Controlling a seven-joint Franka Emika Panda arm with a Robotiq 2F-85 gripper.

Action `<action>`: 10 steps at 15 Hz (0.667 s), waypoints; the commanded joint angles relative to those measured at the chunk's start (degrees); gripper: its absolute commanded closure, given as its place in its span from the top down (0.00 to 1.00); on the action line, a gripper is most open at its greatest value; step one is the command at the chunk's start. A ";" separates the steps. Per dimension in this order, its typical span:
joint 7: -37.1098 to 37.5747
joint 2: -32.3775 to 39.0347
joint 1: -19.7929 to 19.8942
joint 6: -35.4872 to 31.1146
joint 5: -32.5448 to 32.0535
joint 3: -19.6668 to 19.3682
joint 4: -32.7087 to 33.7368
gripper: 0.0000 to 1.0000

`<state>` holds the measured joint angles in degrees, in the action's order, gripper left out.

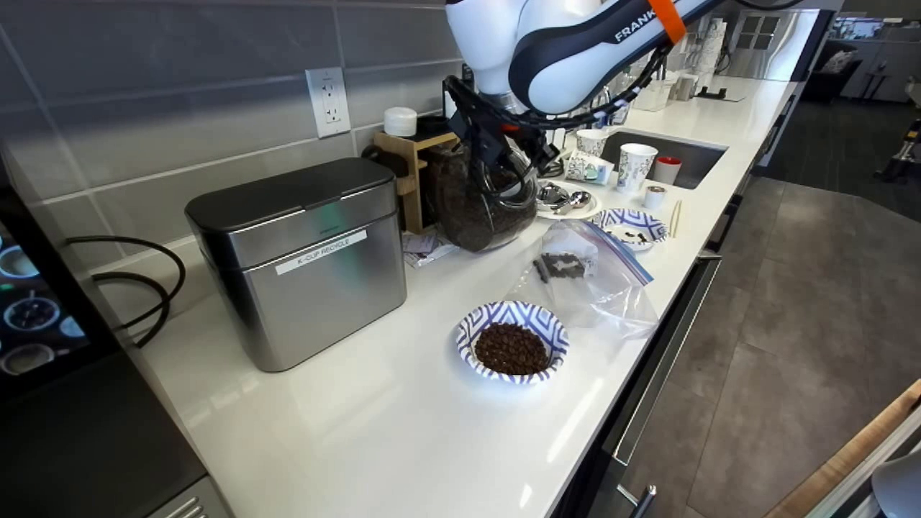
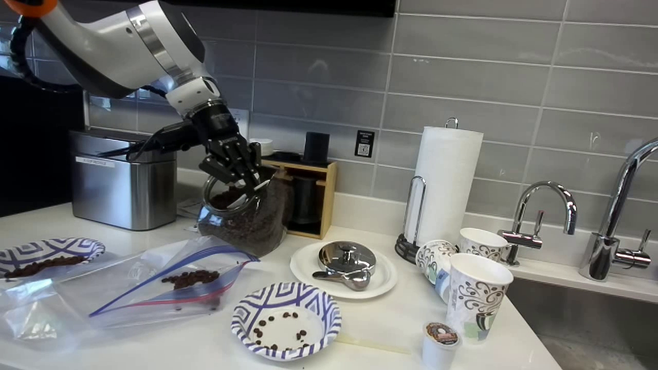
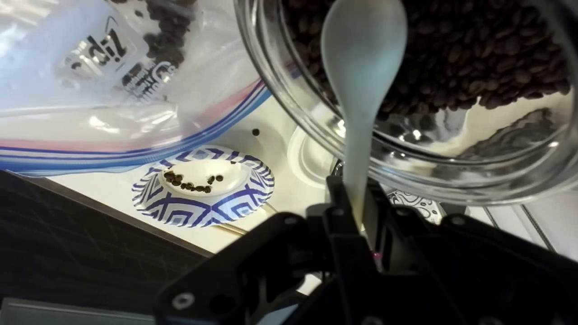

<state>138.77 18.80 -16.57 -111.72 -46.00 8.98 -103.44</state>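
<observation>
Pinching white spoon [image 3: 360, 108], fingers [image 3: 337, 221] near jar rim [image 3: 451, 180], wide room inside it.

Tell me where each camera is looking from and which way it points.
Wrist view: mounted on the wrist, it looks down past the gripper, shut on a pale spoon, at a glass jar of coffee beans; only the gripper shows.
An exterior view: from the end of the counter by the bin, facing lengthwise toward the sink; arm and gripper show.
An exterior view: from the counter's front, facing the tiled wall and paper towels; arm and gripper show.
Both exterior views share the bin, jar, zip bag and arm.
</observation>
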 commanded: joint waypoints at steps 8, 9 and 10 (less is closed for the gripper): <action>3.01 0.60 -2.19 5.79 7.05 -0.39 2.46 0.03; 3.82 0.96 -2.42 6.18 6.61 -0.50 2.97 0.03; 4.41 1.34 -2.59 6.53 6.35 -0.55 3.43 0.03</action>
<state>140.48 19.03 -17.88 -107.50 -40.28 8.98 -101.82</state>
